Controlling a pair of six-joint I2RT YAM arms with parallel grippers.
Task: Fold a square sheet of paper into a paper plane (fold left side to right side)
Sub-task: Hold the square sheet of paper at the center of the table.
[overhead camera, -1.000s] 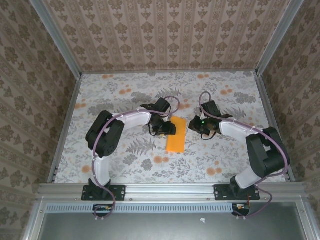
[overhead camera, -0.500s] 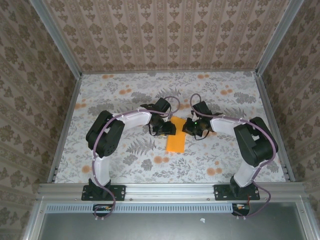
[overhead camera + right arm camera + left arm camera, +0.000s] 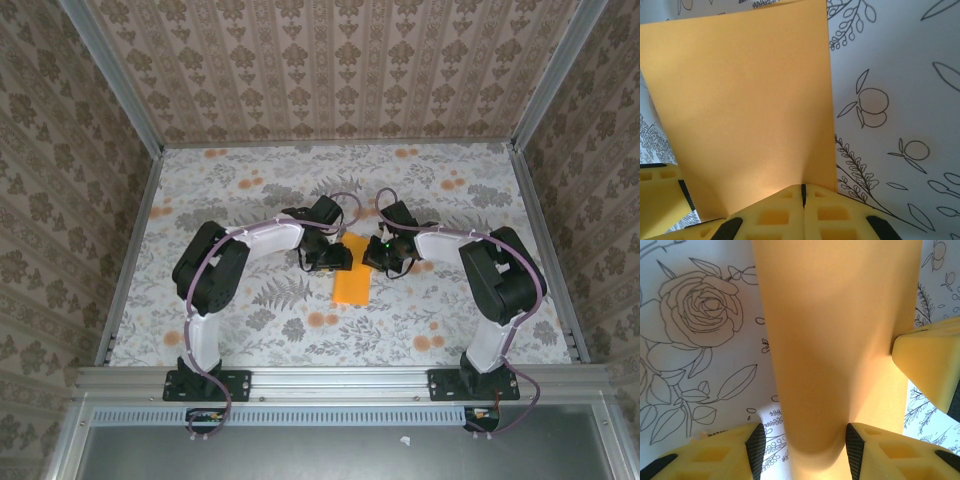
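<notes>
The sheet of paper (image 3: 352, 272) lay in the middle of the flowered cloth (image 3: 250, 190), already doubled over into a tall narrow strip running from near to far. The left gripper (image 3: 338, 258) sat at the strip's left side, and the right gripper (image 3: 384, 254) at its right side, toward the far end.

The left gripper stood about half open. In its wrist view the pads (image 3: 756, 446) straddled the rounded, still unflattened bend of the paper. The right pad touched the bend, and the left one stood just clear. The right gripper was closed, its fingertips (image 3: 775, 215) meeting tightly at the paper's right edge. Whether any paper was caught between them could not be told.

The step in hand appeared to be setting the left-to-right fold. To do it well, the right gripper would need to hold the loose edges squarely together so they could not slide. The left gripper would then press the puffed bend down flat and run along it from far to near, making one straight crease.

Counted: one sheet of paper, one cloth, two grippers.
</notes>
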